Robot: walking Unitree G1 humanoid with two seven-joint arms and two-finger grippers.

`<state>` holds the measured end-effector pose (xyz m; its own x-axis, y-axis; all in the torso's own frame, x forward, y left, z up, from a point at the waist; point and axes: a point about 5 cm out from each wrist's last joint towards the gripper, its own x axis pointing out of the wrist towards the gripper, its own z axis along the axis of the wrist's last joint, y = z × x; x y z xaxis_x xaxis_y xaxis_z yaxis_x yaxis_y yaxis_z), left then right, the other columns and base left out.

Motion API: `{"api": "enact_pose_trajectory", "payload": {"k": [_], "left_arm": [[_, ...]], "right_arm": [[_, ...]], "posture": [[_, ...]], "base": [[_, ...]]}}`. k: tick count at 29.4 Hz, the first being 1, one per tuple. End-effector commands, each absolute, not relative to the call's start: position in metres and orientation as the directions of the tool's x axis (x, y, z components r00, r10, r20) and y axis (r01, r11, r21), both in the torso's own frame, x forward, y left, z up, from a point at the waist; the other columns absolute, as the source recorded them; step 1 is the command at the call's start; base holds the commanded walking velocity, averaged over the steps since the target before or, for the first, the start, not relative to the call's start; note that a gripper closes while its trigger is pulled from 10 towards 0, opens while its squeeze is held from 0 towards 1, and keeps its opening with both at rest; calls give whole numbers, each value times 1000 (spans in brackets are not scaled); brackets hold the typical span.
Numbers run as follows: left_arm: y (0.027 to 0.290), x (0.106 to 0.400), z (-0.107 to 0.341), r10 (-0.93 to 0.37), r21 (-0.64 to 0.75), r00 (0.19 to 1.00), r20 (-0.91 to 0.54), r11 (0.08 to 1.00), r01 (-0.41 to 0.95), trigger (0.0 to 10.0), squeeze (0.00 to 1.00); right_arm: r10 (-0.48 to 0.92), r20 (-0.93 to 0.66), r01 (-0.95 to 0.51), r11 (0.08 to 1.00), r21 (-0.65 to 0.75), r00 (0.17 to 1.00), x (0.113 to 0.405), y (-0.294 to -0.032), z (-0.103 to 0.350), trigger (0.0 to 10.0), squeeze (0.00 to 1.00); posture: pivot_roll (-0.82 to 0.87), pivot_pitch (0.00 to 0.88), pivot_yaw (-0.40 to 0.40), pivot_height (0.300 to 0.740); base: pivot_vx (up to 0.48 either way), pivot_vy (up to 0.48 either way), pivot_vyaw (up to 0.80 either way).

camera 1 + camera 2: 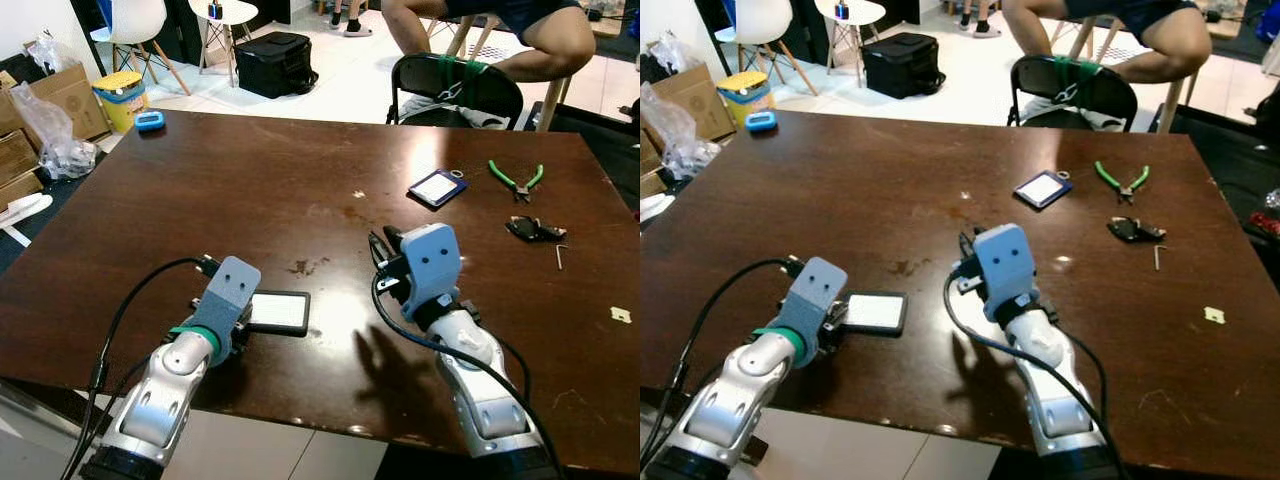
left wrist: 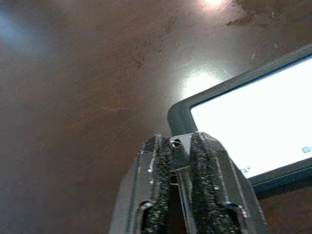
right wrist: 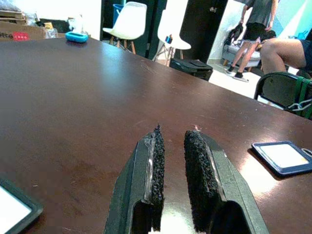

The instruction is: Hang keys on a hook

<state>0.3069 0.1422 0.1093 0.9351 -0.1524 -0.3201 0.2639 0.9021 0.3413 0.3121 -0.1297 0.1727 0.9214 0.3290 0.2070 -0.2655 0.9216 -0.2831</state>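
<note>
Resting low over the near part of the dark wooden table, our left gripper has its fingers closed on a small metal key, their tips just beside the corner of a black-framed card holder lying flat. Our right gripper sits above the middle of the table near its front, its two padded fingers a narrow gap apart and empty, pointing out across the tabletop.

A dark object lies on the right side of the table, well apart from both our grippers. Just beside it is a small metal hex key, and beyond it a pair of green-handled pliers. A blue-framed badge lies left of the pliers.

Behind the far edge stands a black chair, and a seated person's bare leg shows past it.
</note>
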Motion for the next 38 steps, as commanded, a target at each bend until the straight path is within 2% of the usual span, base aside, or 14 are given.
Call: {"api": "enact_pose_trajectory", "payload": {"k": [1,13,18,22,23,26,27,31,38], "left_arm": [[148,303,98,-129,339,923,-364,904,260,0,0],[146,307,100,-127,339,937,-324,910,240,0,0],[146,312,115,-119,317,962,-245,928,195,0,0],[147,316,141,-124,313,985,-116,937,155,0,0],[146,314,141,-147,342,980,-131,921,184,9843,0],[143,309,136,-208,369,960,-189,890,266,10000,0],[142,307,132,-231,367,949,-215,881,298,10000,1000],[140,303,113,-270,384,907,-323,838,387,10000,1000],[148,315,109,-180,377,923,-341,873,310,10000,1000]], "right_arm": [[332,200,-272,921,-277,922,311,-129,171,10000,0],[328,201,-267,922,-279,923,311,-131,172,10000,0],[330,202,-269,922,-278,922,311,-130,172,10000,0],[332,202,-271,921,-278,921,311,-130,172,10000,0],[332,201,-271,922,-278,921,311,-130,171,10000,0],[331,201,-271,922,-277,922,311,-129,171,10000,0],[331,201,-270,922,-276,922,311,-129,171,10000,0],[332,203,-272,922,-274,921,311,-128,171,10000,0],[330,203,-269,923,-276,922,311,-129,172,10000,0]], "posture": [[-146,73,127,740],[-152,72,128,740],[-150,72,127,740],[-149,72,127,740],[-149,72,127,740],[-145,72,130,740],[-142,72,130,740],[-145,72,131,740],[-151,74,132,740]], "base": [[0,0,0],[0,0,0],[0,0,0],[0,0,0],[0,0,0],[0,0,0],[0,0,0],[0,0,0],[0,0,0]]}}
